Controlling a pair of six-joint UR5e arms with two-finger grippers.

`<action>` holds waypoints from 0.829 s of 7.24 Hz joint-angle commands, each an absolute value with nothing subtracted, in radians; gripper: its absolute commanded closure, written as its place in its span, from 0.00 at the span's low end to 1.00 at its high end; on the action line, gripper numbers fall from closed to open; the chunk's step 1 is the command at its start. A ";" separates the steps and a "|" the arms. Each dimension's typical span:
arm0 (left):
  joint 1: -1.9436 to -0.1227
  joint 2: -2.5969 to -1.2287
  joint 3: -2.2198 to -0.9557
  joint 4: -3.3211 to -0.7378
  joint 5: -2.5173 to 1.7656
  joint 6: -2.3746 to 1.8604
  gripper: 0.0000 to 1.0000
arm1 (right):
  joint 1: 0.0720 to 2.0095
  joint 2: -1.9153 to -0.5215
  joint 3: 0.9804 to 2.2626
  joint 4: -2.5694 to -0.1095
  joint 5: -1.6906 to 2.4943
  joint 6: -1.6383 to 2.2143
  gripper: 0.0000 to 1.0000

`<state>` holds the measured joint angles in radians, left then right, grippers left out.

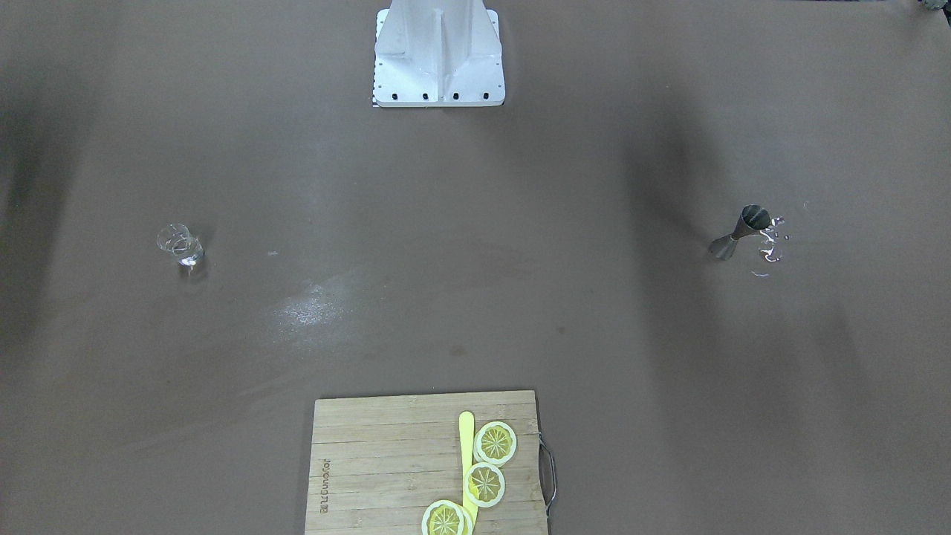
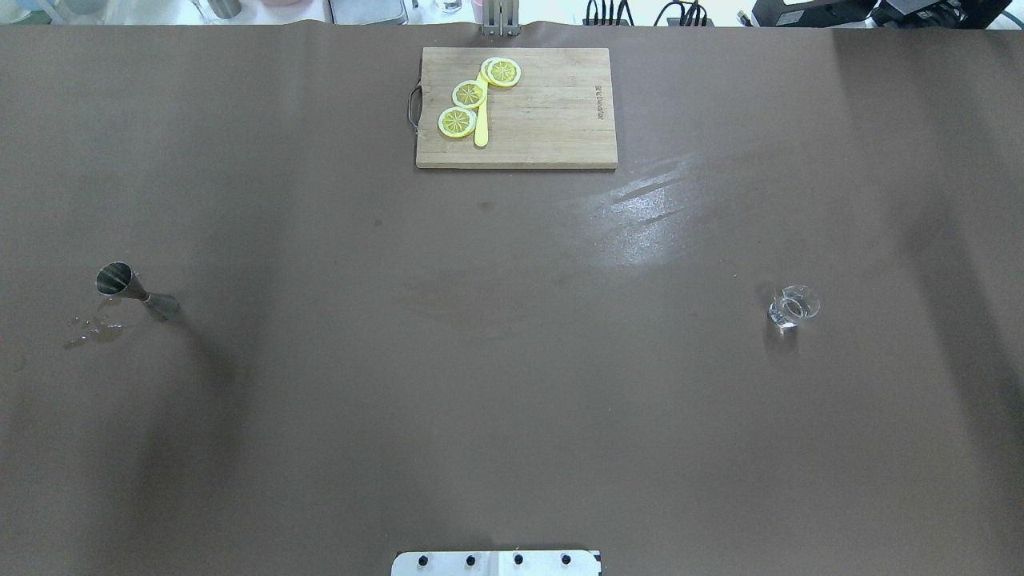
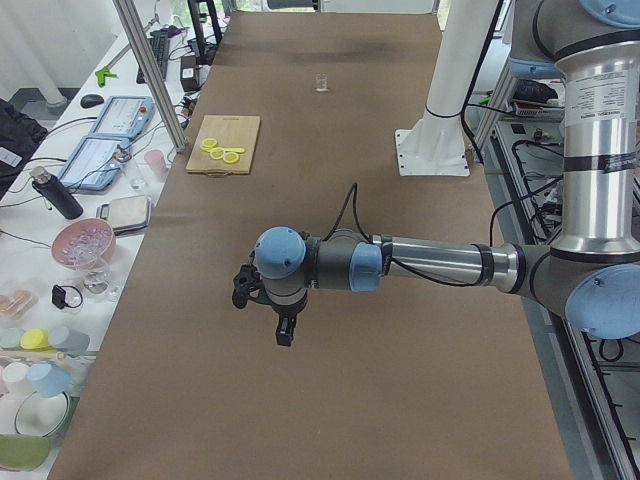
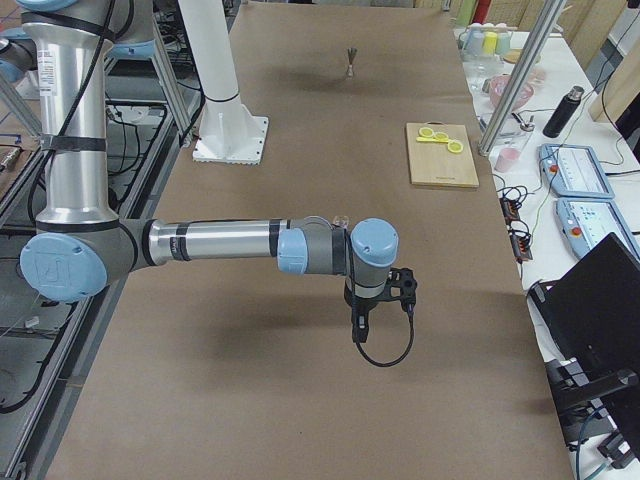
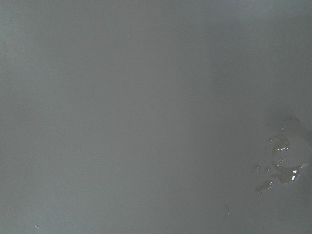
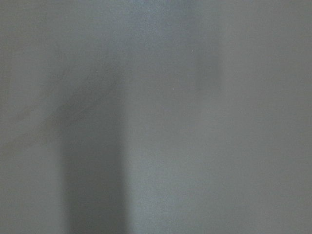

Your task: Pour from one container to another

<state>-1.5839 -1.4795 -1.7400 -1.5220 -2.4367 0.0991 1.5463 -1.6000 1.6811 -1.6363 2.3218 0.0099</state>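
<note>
Several droplets [image 2: 94, 328] wet the table [image 2: 512, 376] beside jigger [image 2: 128, 286]

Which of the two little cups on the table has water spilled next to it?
The dark metal hourglass cup; droplets glisten right beside it. No puddle shows by the clear glass.

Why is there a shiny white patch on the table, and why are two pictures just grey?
Overhead exterior: light glare on the table near the cutting board. Exterior front-facing: the same sheen, speckled. Wrist views: only bare table, soft, shadowed; left wrist catches glinting droplets.
</note>
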 commanded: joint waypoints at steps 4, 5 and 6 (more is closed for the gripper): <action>-1.583 -1.463 -1.755 -1.523 -2.447 0.095 0.02 | 1.546 -1.598 1.686 -1.635 2.324 0.009 0.00; -1.583 -1.462 -1.761 -1.523 -2.450 0.095 0.02 | 1.546 -1.598 1.686 -1.635 2.324 0.009 0.00; -1.583 -1.462 -1.773 -1.525 -2.450 0.095 0.02 | 1.546 -1.600 1.686 -1.635 2.325 0.011 0.00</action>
